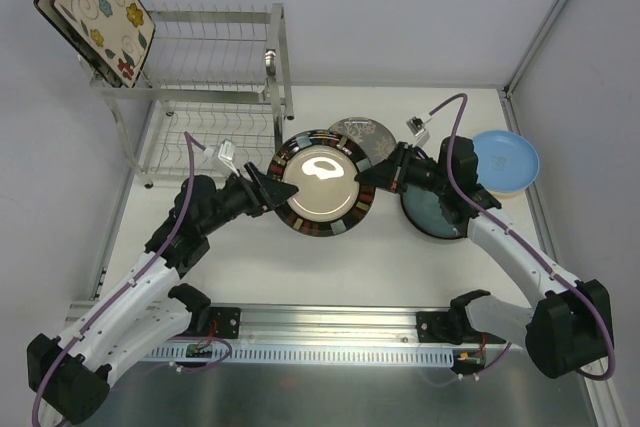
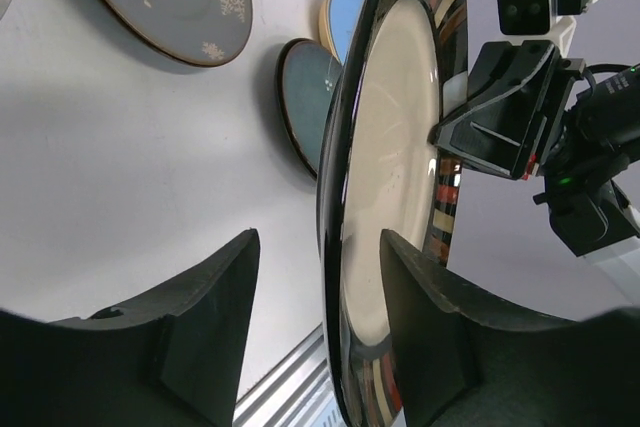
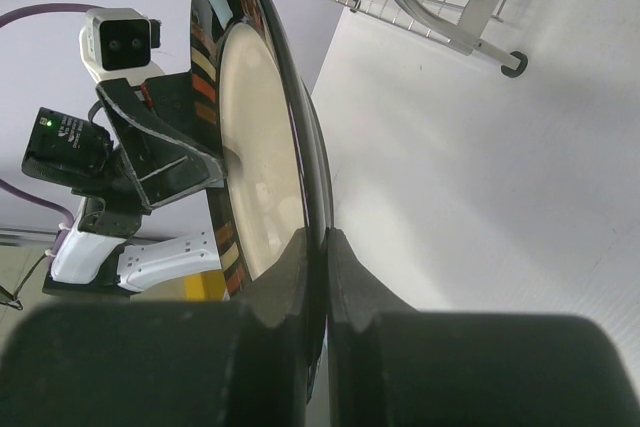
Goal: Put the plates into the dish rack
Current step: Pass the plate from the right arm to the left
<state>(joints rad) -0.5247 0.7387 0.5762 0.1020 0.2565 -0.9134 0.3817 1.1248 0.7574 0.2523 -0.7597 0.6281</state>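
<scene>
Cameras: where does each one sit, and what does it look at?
Top external: above, behind the arms, looking down on dish rack and round plate; both arms show.
Left wrist: on the left arm, looking past the left tool astride the plate's rim.
Right wrist: on the right arm, looking past the right tool pinching that rim.
Shared: both wrist views see the other tool.
</scene>
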